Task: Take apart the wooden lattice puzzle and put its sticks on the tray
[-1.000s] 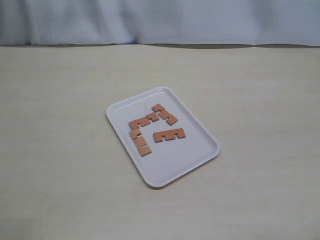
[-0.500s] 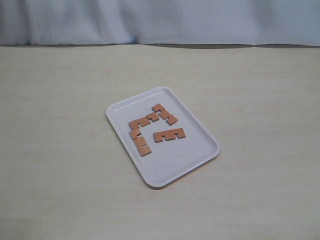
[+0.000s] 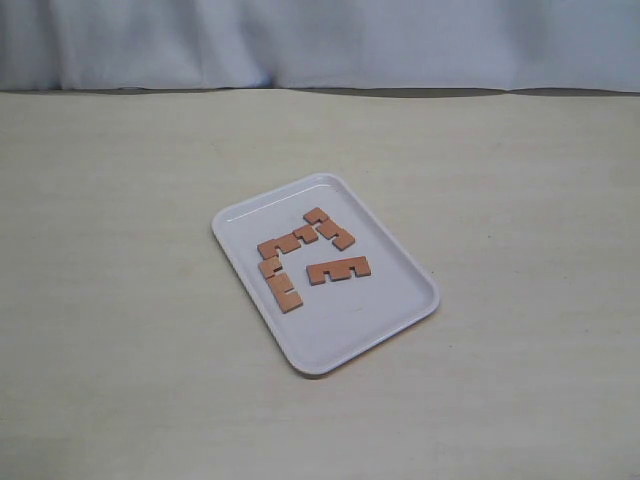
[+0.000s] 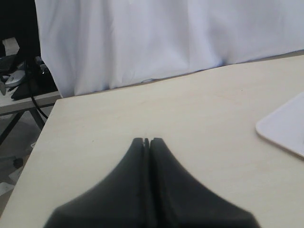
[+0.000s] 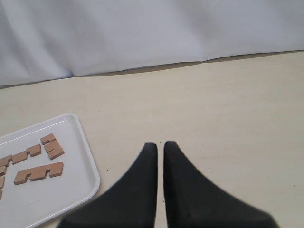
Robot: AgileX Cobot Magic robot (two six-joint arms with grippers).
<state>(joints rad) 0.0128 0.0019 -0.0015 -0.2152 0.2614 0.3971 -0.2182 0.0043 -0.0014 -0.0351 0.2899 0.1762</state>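
You appear done: all four sticks (image 3: 338, 270) lie apart on the tray (image 3: 340, 338), with the left gripper (image 4: 146, 141) and right gripper (image 5: 160, 145) closed and empty above the desk (image 3: 120, 300).

L gripper (image 4: 146, 141): both black fingers pressed together along their length, tips touching, nothing betw. them. R gripper (image 5: 160, 144): fingers nearly together, only a thin slit left betw. them, tips level, nothing held.
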